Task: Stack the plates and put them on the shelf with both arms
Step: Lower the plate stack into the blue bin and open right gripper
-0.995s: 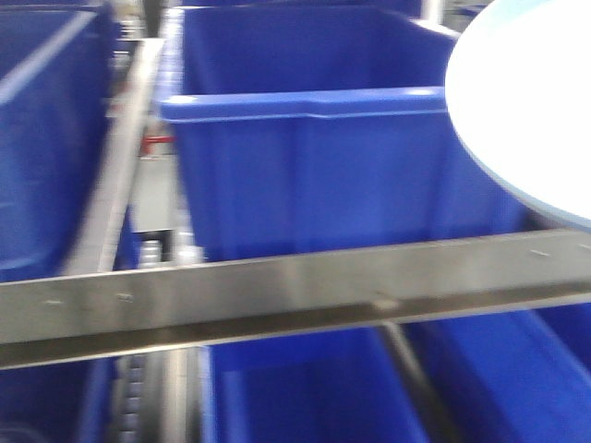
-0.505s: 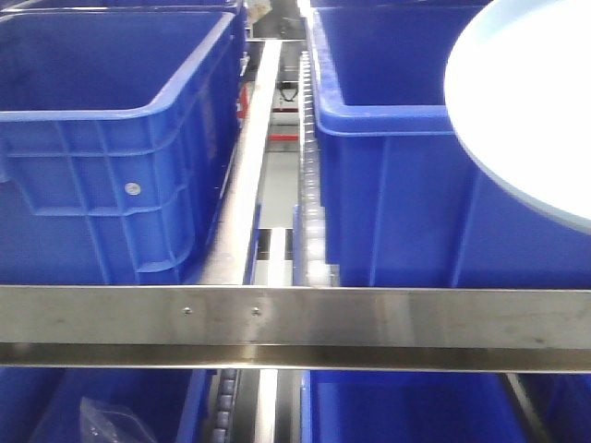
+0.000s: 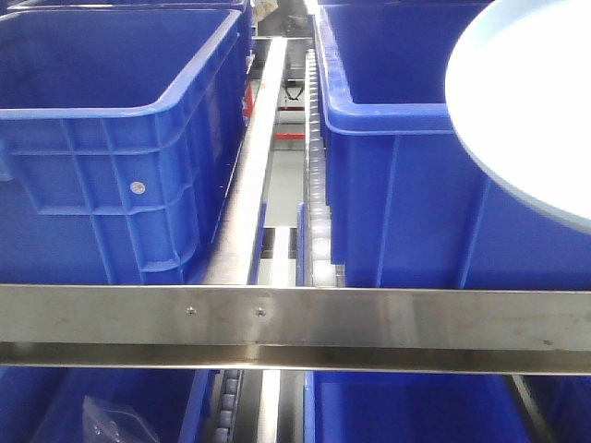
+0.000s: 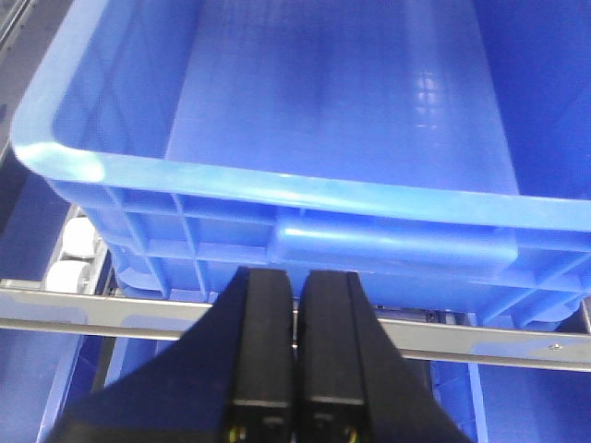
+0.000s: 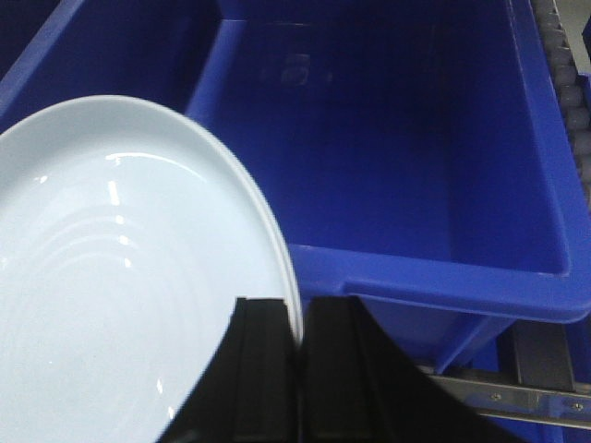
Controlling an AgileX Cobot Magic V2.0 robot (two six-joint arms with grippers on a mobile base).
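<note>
From the front camera I see the shelf's steel front rail [image 3: 295, 325] running across, with a left crate [image 3: 120, 138] and a right crate [image 3: 406, 185] behind it. A pale plate [image 3: 531, 101] hangs at the far right, in front of the right crate.

On my left wrist view, the left gripper [image 4: 296, 305] has its fingers [image 4: 263, 351] pressed together with nothing between them, pointing at a blue crate [image 4: 295, 198] above the rail.

On my right wrist view, the right gripper [image 5: 297, 323] pinches the plate's rim, fingers narrow, over an open crate [image 5: 425, 268].
</note>
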